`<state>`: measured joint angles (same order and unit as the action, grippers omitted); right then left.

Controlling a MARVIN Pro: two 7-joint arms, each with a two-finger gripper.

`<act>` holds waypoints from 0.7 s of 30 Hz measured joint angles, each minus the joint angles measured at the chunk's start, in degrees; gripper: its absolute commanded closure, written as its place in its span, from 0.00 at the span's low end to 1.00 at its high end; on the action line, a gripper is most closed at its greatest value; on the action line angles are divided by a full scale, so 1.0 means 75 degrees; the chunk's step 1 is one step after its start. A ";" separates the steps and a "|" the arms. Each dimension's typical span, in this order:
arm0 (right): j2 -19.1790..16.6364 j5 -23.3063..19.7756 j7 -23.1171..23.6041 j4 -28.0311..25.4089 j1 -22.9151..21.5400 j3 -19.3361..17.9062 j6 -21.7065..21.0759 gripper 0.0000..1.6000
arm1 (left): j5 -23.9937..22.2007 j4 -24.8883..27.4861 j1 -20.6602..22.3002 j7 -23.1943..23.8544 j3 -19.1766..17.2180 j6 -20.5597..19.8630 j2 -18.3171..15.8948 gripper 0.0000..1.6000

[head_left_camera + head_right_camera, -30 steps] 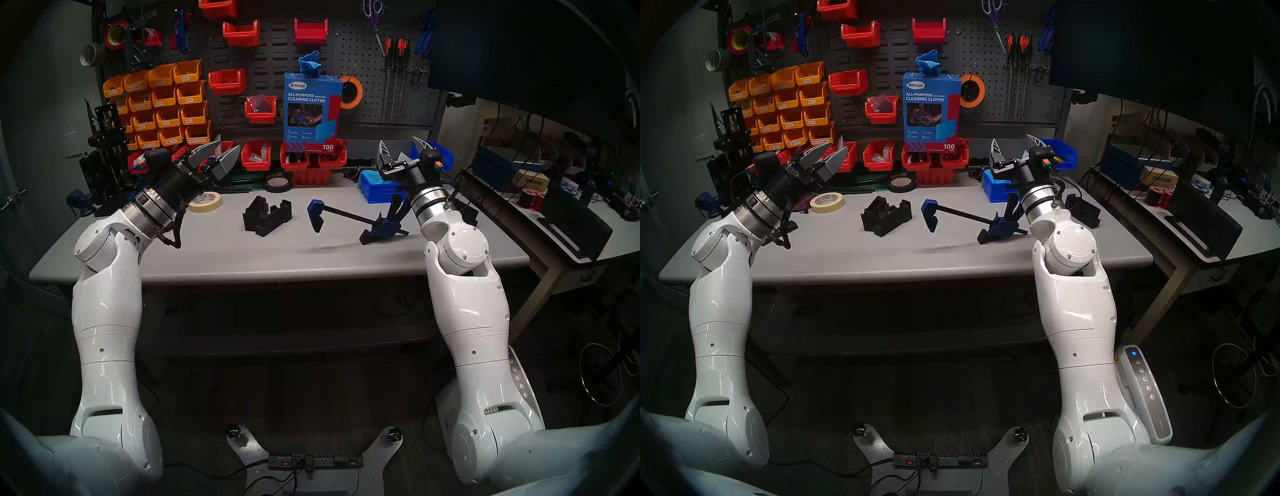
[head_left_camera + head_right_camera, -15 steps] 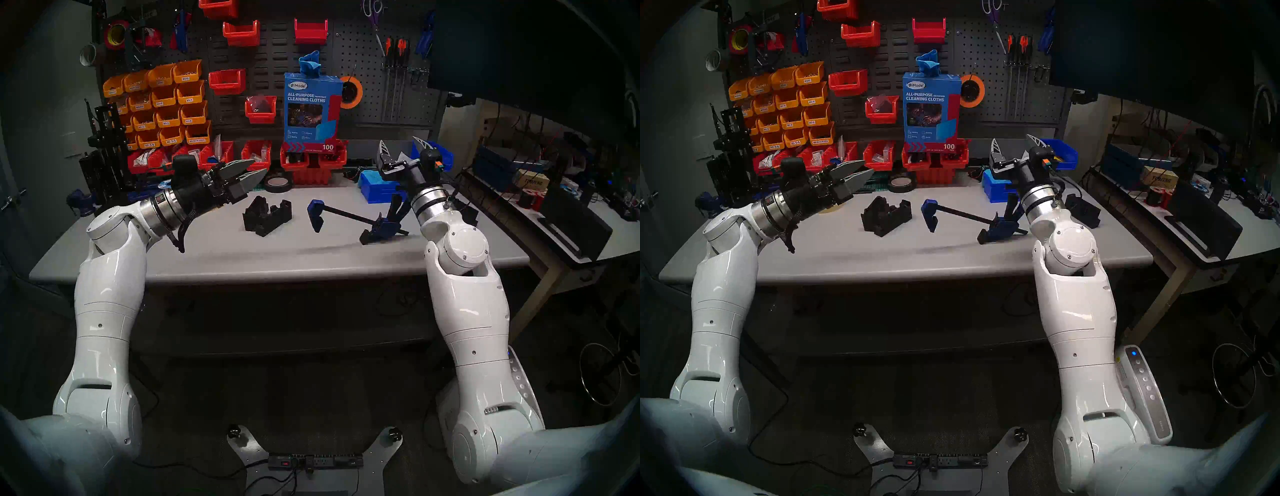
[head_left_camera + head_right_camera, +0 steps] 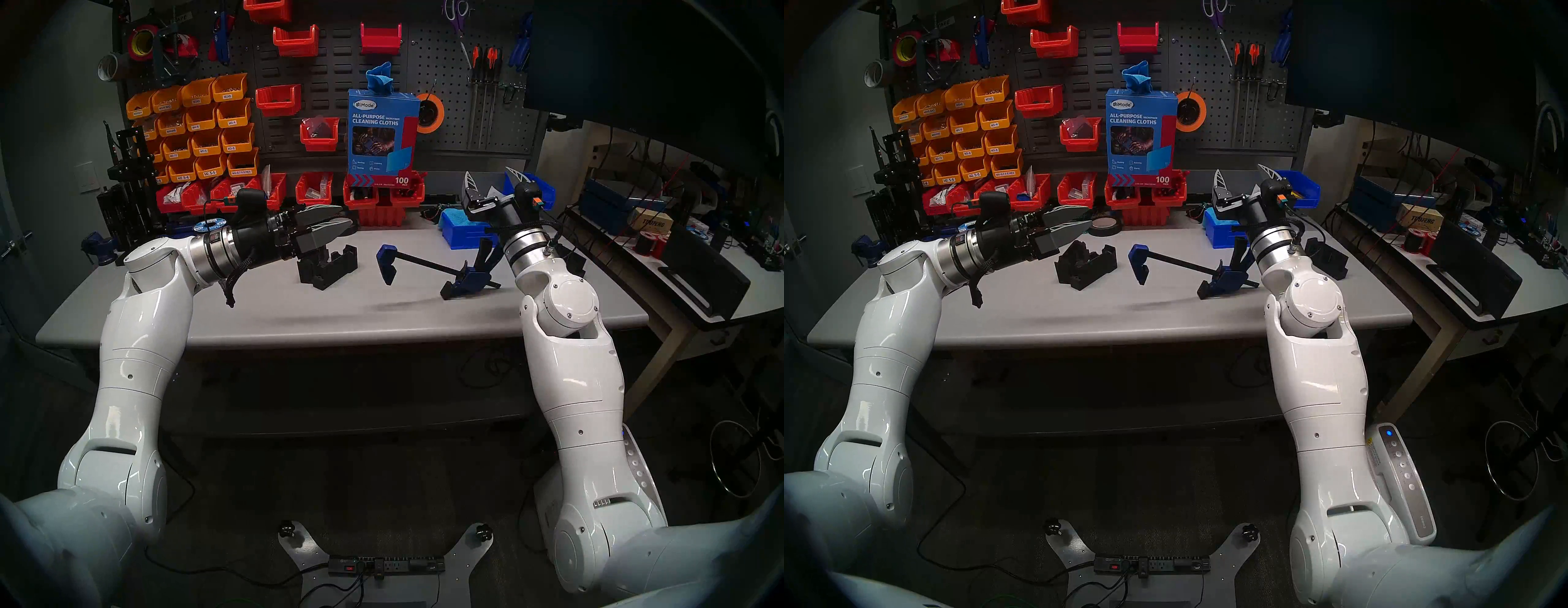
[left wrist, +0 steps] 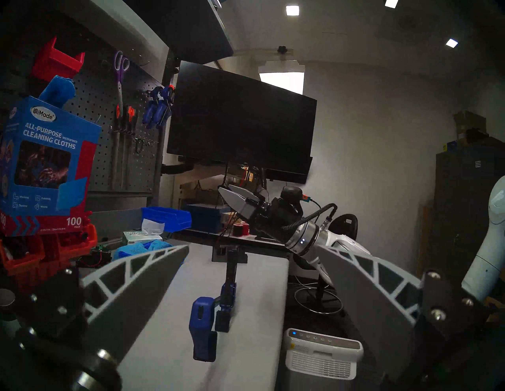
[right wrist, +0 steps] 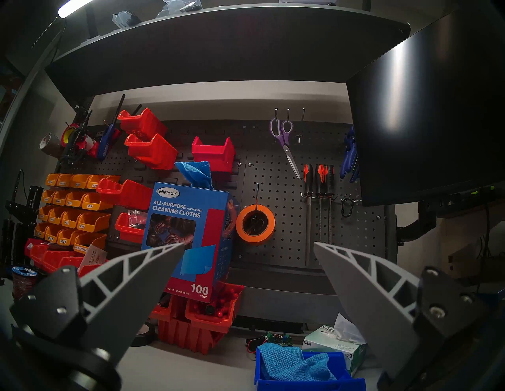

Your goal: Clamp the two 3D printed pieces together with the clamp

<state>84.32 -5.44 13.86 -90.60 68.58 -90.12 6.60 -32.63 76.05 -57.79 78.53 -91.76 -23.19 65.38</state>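
Note:
The two 3D printed pieces (image 3: 329,267) (image 3: 1086,266) are black notched blocks standing side by side at mid-table. Right of them lies the clamp (image 3: 424,262) (image 3: 1178,263) (image 4: 202,325), its blue fixed jaw towards the blocks and its blue body and black handle near my right arm. My left gripper (image 3: 344,215) (image 3: 1088,215) (image 4: 251,247) hovers open and empty well above the table, pointing right. My right gripper (image 3: 488,172) (image 3: 1239,169) (image 5: 249,243) is raised at the table's right rear, open and empty, pointing at the pegboard.
A black tape roll (image 3: 1104,225) and red bins (image 3: 314,191) line the back behind the blocks. A blue bin with a cloth (image 3: 460,229) sits under my right gripper. A lone black block (image 3: 1327,259) lies at the far right. A cleaning-cloths box (image 3: 382,136) stands on the bins.
My left arm has swung right and lowered, bringing its open gripper from over the masking tape towards the blocks. The right arm, clamp and blocks have not moved.

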 measured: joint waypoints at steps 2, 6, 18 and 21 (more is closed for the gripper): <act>0.0000 0.0000 0.0000 -0.0002 0.0000 0.0000 0.0000 0.00 | 0.0013 -0.0039 0.0067 0.0074 0.0110 -0.0033 -0.0004 0.00; 0.0000 0.0000 -0.0001 -0.0005 0.0000 0.0000 0.0000 0.00 | 0.0036 -0.0157 0.0213 0.0211 0.0345 -0.0090 0.0006 0.00; -0.0001 0.0002 -0.0002 -0.0011 0.0000 0.0001 -0.0001 0.00 | 0.0105 -0.0619 0.0547 0.0285 0.0952 -0.0190 0.0224 0.00; -0.0001 0.0002 -0.0002 -0.0012 0.0000 0.0001 -0.0001 0.00 | 0.0119 -0.0654 0.0591 0.0274 0.1080 -0.0205 0.0263 0.00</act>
<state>84.31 -5.42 13.85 -90.69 68.58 -90.11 6.60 -31.74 71.14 -53.36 80.58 -83.66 -24.72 67.35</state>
